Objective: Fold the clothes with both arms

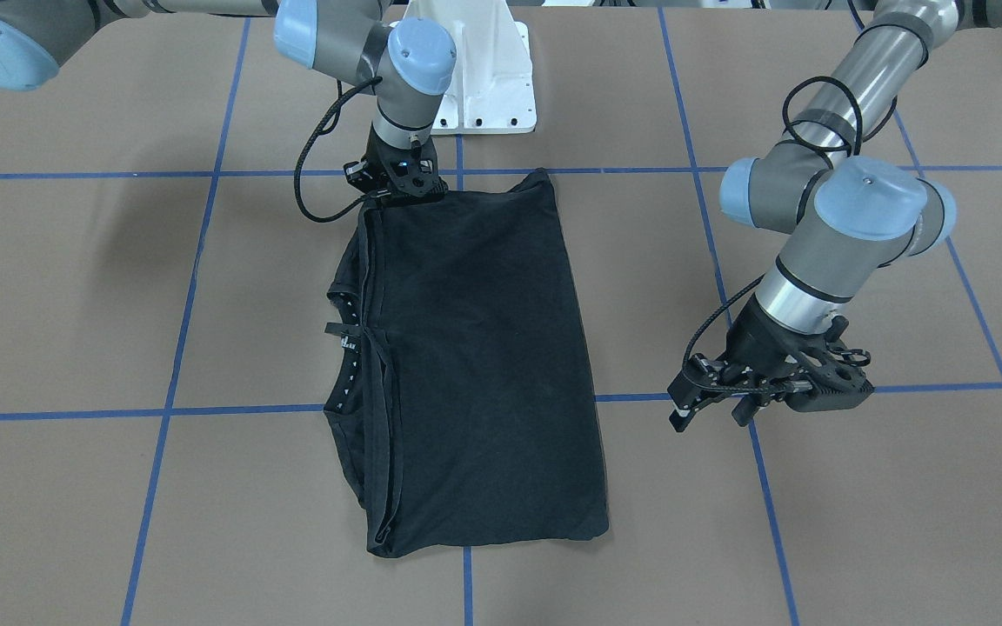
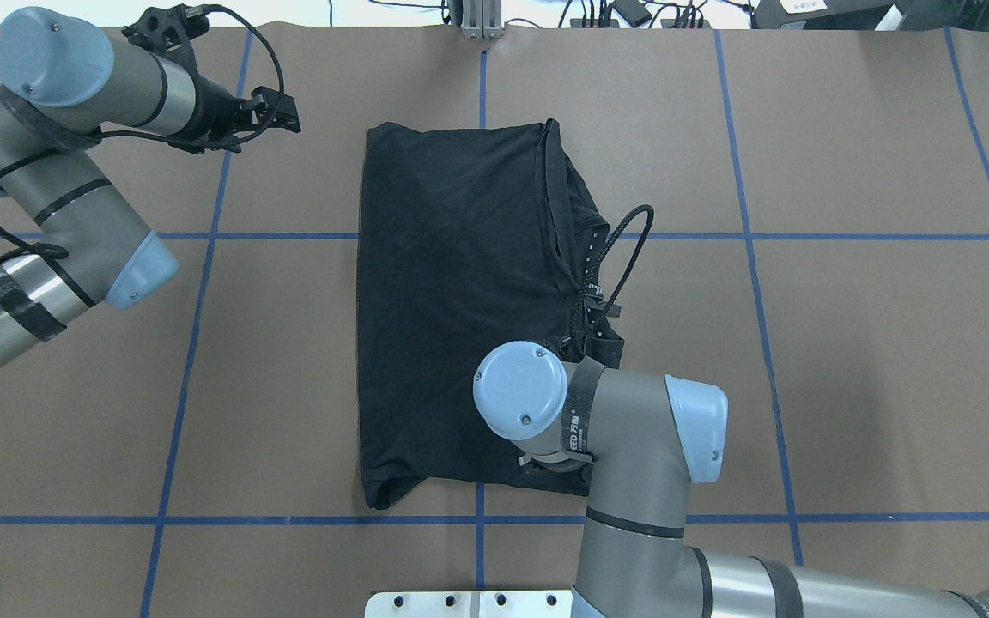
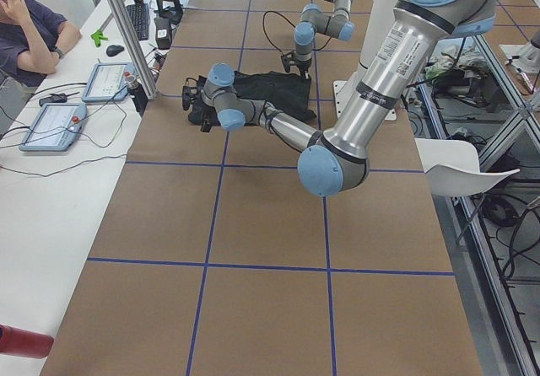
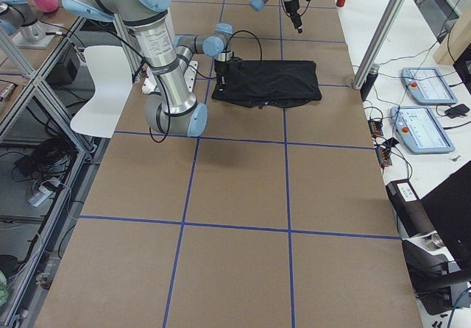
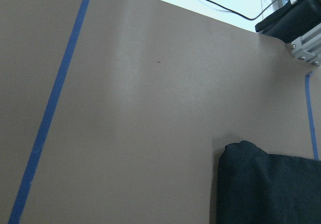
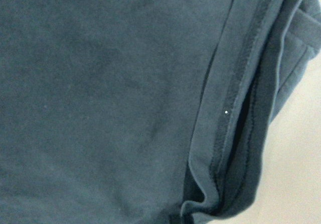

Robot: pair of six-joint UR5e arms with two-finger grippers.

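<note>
While at T-shirt (image 1: 484,348) edge, right claw (image 1: 404,186).

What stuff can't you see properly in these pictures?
Right gripper: black against the black T-shirt in the front-facing view, hidden under the right arm overhead, so its grip is unclear.
T-shirt's underside: folded under in every view; only plain black shows.
Left wrist view: just one T-shirt corner, cut off by the picture's edge; the left gripper does not show there.

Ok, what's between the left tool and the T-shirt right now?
Only bare brown table. The overhead view shows the left tool apart from the T-shirt, with no object in the gap.
</note>
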